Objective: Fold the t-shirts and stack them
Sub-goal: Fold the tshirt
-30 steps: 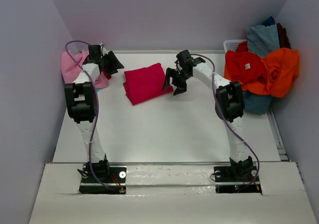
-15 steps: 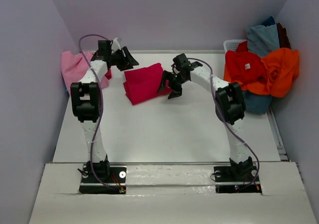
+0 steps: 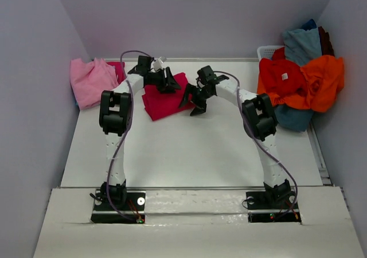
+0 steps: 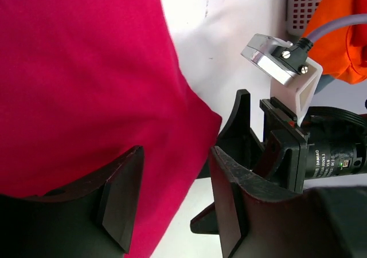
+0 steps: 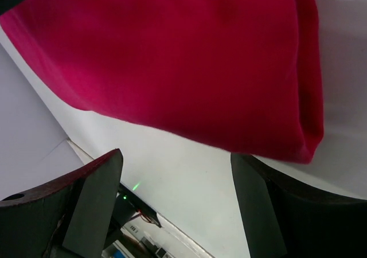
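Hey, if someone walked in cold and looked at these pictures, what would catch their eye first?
A folded crimson shirt lies in the middle toward the back, with the left hand and right hand open above it. A bright heap of orange and red shirts fills the far right corner, and a pink shirt sits far left.

The folded t-shirt (image 3: 160,103) is crimson-magenta, the crumpled t-shirt (image 3: 90,81) light pink, the heaped t-shirts (image 3: 304,80) orange, red and blue.

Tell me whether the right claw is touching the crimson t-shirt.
Cannot tell. In the right wrist view the right claw frames the edge of the crimson t-shirt with table between; the top view overlaps them.
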Tool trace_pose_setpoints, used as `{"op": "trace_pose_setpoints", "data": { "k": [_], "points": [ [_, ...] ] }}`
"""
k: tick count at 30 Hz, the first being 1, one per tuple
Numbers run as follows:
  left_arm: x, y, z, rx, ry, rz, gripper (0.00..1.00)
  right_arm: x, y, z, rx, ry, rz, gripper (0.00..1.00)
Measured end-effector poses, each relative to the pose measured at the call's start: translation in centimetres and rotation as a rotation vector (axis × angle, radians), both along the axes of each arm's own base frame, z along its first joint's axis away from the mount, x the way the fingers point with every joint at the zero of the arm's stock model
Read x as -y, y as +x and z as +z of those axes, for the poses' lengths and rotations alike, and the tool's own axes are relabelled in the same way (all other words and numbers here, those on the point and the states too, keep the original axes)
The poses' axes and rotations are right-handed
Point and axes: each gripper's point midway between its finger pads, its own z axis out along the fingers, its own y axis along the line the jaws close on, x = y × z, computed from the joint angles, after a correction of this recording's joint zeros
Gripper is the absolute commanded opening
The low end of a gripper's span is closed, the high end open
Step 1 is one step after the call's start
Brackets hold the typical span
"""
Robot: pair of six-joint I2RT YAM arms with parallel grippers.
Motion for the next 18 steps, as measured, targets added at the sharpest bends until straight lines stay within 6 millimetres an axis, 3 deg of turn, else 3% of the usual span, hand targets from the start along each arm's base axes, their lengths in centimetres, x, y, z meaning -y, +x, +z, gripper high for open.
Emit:
{"op": "trace_pose_setpoints", "data": {
  "k": [4, 15, 18],
  "points": [
    [0.0, -0.2, -1.5, -0.038, 0.007, 0.0, 0.59, -0.4, 0.0, -0.8, -0.025, 0.021, -0.001, 0.81],
    [-1.5, 1.2, -4.1, -0.059, 0.14, 0.072, 0.58, -1.6, 1.4, -0.5, 0.014, 0.083, -0.017, 0.78],
    [-2.2, 1.4, -4.6, -0.065, 0.189, 0.101, 0.57, -1.9, 1.8, -0.7, 0.022, 0.098, -0.026, 0.54]
  ]
}}
